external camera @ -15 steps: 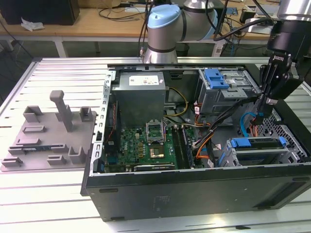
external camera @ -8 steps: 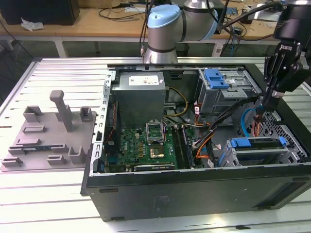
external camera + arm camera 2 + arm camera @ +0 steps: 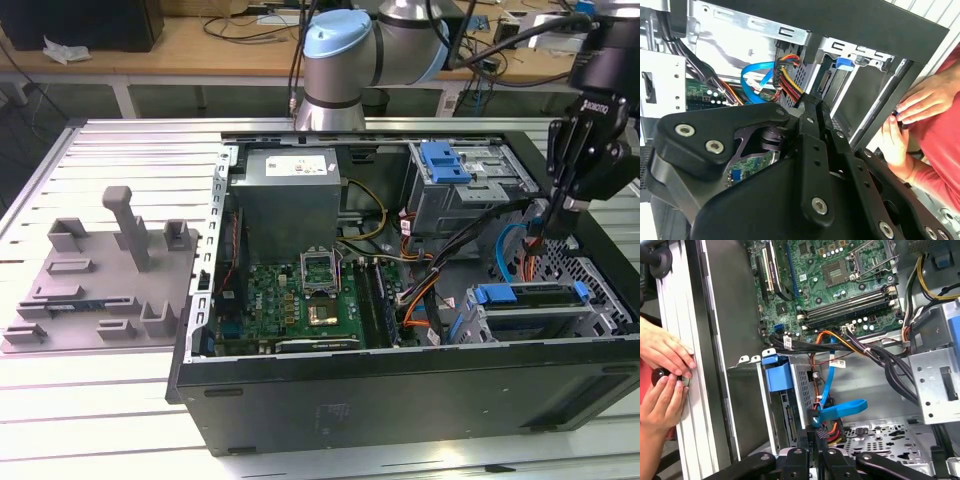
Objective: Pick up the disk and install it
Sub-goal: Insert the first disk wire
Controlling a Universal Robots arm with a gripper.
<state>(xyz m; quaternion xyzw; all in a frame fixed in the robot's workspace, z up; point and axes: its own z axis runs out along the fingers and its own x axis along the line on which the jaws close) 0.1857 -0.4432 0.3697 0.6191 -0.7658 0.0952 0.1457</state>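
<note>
One disk (image 3: 535,300) sits inside the open computer case (image 3: 400,385).

This is a robotics lab or workshop. An open computer case (image 3: 400,390) lies on a metal table with slots (image 3: 120,150), a robot arm (image 3: 345,60) stands behind it, and a wooden bench (image 3: 200,45) carries many cables (image 3: 250,25).

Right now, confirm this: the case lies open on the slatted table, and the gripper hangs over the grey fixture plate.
Not quite. The exterior view shows the gripper hanging over the drive-bay end of the open case, at the exterior view's right; the grey fixture plate lies apart at its left.
</note>
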